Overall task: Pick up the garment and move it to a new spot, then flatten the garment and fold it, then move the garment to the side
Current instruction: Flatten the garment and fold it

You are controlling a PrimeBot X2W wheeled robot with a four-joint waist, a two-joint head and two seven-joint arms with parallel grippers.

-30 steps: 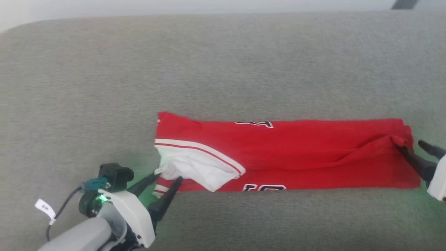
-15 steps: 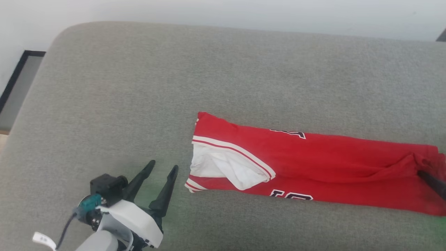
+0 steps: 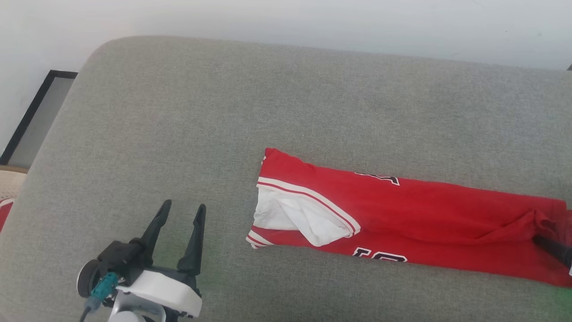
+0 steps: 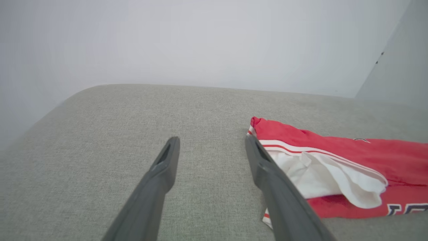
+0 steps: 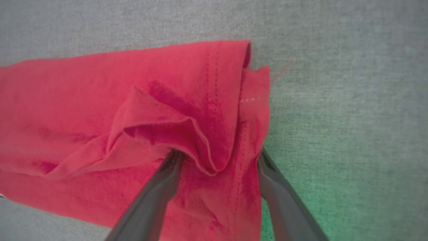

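The garment (image 3: 424, 214) is laid out long and flat on the grey cushion (image 3: 223, 112), folded into a strip. Its white sleeve (image 3: 304, 219) is seen at one end, and black letters (image 3: 380, 256) are seen along its near edge. The left gripper (image 3: 184, 205) is held near the sleeve end of the garment, not touching it. Its two fingers are spread apart and nothing is held between them. The right gripper (image 5: 219, 155) is set at the garment's other end, on the red hem. Its fingers are spread wide too. A bumpy fold of red cloth is seen between them, but it is not squeezed.
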